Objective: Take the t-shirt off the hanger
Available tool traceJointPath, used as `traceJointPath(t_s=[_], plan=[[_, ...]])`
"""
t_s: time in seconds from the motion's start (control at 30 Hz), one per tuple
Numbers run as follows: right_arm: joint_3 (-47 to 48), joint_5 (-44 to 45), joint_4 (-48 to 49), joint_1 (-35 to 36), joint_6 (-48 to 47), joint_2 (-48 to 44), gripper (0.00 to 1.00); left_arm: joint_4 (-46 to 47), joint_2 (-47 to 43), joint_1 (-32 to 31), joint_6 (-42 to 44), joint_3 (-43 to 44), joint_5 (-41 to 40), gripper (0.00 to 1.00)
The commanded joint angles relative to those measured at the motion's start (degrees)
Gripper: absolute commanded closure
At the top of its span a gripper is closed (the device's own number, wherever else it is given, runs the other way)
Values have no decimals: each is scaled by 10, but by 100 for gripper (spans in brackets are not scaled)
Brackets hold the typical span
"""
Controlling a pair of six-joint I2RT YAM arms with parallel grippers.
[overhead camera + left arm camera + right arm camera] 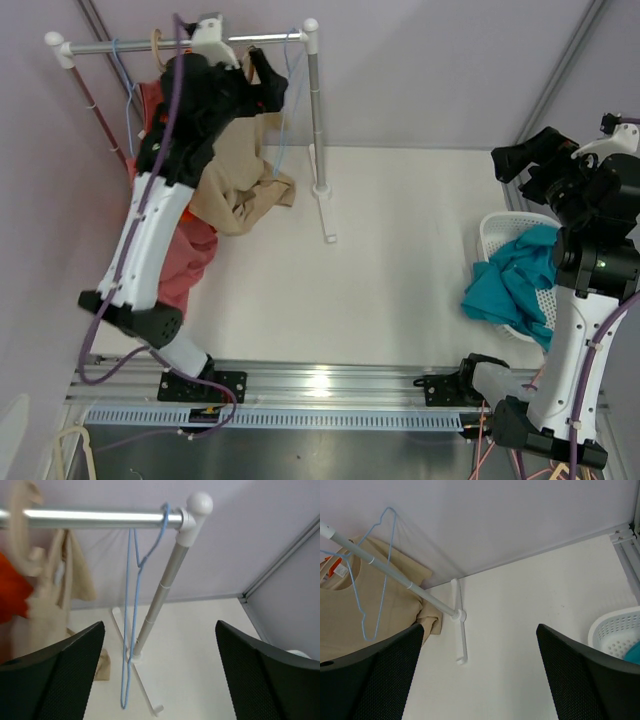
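Table (380,280), white: rack foot (326,215) upper centre; perforated basket (497,232) right edge; hem of beige t-shirt (240,200) and red cloth (192,262), left.

Pale lilac-grey walls (430,70) close in a white table (400,290) on its far and left sides, meeting it in a plain seam. A grey metal strip (565,65) runs diagonally down the wall at the far right corner. A silver-and-white clothes rack (317,110) stands at the back left, its white foot (327,215) resting on the table. Along the near edge lies a ridged aluminium rail (330,385) with one bright glare; elsewhere the light is soft and even.
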Motion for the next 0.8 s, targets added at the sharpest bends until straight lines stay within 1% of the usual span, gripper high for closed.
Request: traceJointPath(t_s=[0.0, 0.03, 0.07, 0.17, 0.4, 0.47, 0.6, 0.67, 0.7, 0.77], plan=[[-11, -22, 17, 11, -2, -8, 1, 28, -70, 47, -8, -42, 30, 3], [-16, -24, 21, 15, 3, -8, 0, 28, -74, 68, -8, -52, 37, 1], [-19, -24, 24, 17, 7, -10, 1, 26, -72, 77, -6, -51, 57, 1], [-25, -20, 36, 33, 11, -9, 0, 24, -53, 107, 5, -51, 82, 2], [-6, -17, 37, 40, 6, 1, 1, 55, -9, 116, 47, -48, 77, 7], [-4, -15, 37, 40, 4, 3, 1, 72, 0, 116, 58, -45, 66, 10], [13, -17, 36, 40, 4, 11, 1, 112, 18, 115, 65, -56, -5, 14], [17, -22, 35, 40, 5, 15, 1, 135, 26, 115, 70, -50, -29, 20], [18, -24, 37, 40, 4, 15, 1, 137, 38, 115, 72, -44, -36, 23], [18, -24, 37, 41, 3, 14, 0, 132, 58, 116, 77, -16, -56, 32]])
